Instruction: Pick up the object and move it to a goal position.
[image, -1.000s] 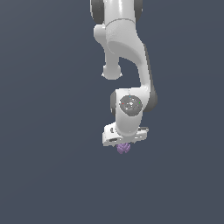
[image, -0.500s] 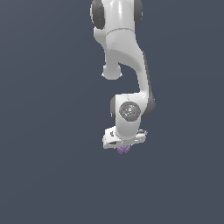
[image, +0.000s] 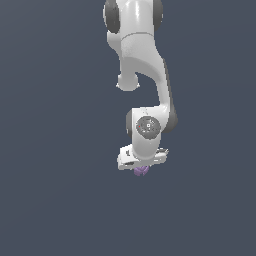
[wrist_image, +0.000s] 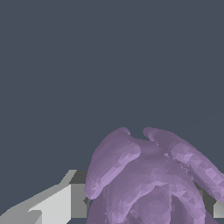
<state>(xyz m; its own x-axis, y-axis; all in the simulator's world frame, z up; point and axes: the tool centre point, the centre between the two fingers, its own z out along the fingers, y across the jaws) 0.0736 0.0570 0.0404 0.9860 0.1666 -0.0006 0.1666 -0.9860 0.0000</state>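
A white robot arm (image: 142, 75) hangs down against a plain dark grey backdrop. Its jaws are clamped on a small purple lumpy object (image: 140, 171), which pokes out just below the gripper (image: 142, 165). The object looks roundish; its long axis cannot be told.
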